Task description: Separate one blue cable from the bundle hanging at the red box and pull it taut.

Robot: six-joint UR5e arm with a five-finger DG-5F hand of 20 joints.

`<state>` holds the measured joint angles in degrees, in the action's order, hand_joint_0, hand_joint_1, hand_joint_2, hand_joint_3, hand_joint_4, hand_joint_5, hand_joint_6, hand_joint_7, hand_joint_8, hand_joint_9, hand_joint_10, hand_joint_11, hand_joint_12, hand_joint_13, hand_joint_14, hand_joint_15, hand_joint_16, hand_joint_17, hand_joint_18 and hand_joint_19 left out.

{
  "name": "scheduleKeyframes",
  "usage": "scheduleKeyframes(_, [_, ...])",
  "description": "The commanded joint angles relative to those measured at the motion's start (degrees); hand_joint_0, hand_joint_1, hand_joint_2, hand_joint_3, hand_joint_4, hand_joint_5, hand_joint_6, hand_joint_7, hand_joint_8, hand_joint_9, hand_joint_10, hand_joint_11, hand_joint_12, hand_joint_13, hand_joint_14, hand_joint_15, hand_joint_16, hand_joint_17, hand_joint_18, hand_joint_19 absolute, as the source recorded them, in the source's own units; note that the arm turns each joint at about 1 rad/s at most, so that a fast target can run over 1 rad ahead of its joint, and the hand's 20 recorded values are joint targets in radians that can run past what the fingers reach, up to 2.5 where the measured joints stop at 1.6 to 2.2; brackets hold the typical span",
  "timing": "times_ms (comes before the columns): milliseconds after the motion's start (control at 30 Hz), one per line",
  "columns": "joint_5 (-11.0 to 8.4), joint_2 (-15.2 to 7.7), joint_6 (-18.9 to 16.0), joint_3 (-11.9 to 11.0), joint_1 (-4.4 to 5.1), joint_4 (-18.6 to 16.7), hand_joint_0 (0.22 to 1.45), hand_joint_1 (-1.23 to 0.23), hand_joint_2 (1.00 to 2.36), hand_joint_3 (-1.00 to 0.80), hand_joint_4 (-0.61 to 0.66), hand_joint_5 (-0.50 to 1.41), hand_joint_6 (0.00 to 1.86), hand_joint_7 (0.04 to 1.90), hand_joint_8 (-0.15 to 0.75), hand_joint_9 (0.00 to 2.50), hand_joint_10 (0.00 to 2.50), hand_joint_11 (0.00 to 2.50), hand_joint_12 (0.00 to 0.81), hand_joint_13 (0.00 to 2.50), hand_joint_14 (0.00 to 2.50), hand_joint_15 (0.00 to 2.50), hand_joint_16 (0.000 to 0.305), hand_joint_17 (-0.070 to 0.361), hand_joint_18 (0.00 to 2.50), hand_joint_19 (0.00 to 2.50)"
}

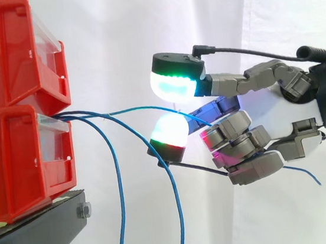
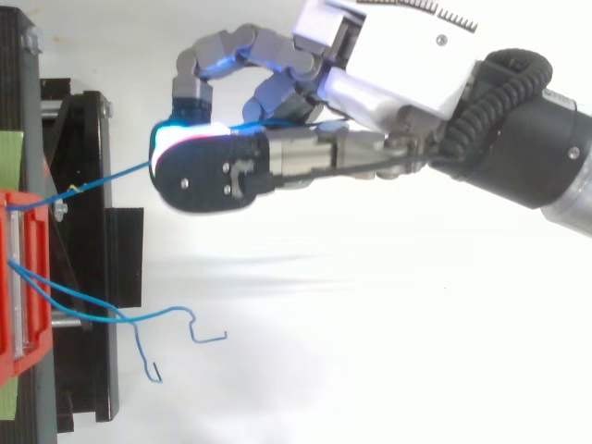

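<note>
**Fig. Side & top views, near to far.** Cable (image 1: 132, 110): thin, blue, runs nearly straight from the front of the lower of two stacked red bins (image 1: 19, 163) across to the hand (image 1: 269, 115). It has a slight upward bow mid-span in side view and is straight in top view.

Hand holds it: fingers curled round the cable, which passes betw. the upper pad (image 1: 176, 83) (cyan/green glow) and lower pad (image 1: 169, 130) (white, red & green), w/ a narrow gap betw. them. A short free end shows below the palm on the arm side, sloping down.

Loose cables (image 1: 118, 187): two more blue strands from the same bin front, drooping in long curves to the bottom edge of side view. The one nearer the hand crosses the lower pad's outline; whether they touch cannot be told. In top view their ends are bent & hooked, well apart from the hand.

Room: open air betw. bin front and pads, crossed by the cable and loose strands; open above & below the hand.

Edges: lower bin's front sits near the edge of the black stand (image 1: 40, 232). The upper bin's front lip is directly above the cable exit. White curtain (image 1: 112, 45) lies behind all.
</note>
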<state>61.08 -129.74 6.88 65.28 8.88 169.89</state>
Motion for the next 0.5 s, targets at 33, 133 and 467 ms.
scheduleKeyframes(33, [0.18,0.2,0.6,-0.1,0.70,0.0,0.64,-0.60,1.01,-0.38,0.16,-0.20,0.85,1.15,0.283,1.06,0.92,1.80,0.334,1.02,2.10,1.66,0.037,0.084,1.30,1.71])
scheduleKeyframes(133, [0.18,0.6,0.7,-0.1,0.78,0.0,0.63,-0.63,1.02,-0.28,0.14,-0.20,0.86,1.18,0.282,1.05,0.92,1.81,0.341,1.02,2.08,1.68,0.038,0.086,1.30,1.71])
scheduleKeyframes(467, [0.26,1.2,1.2,-1.5,0.87,2.0,0.53,-0.44,1.00,-0.50,0.17,-0.19,0.84,1.11,0.299,1.06,0.92,1.79,0.356,1.00,2.17,1.63,0.043,0.098,1.31,1.72])
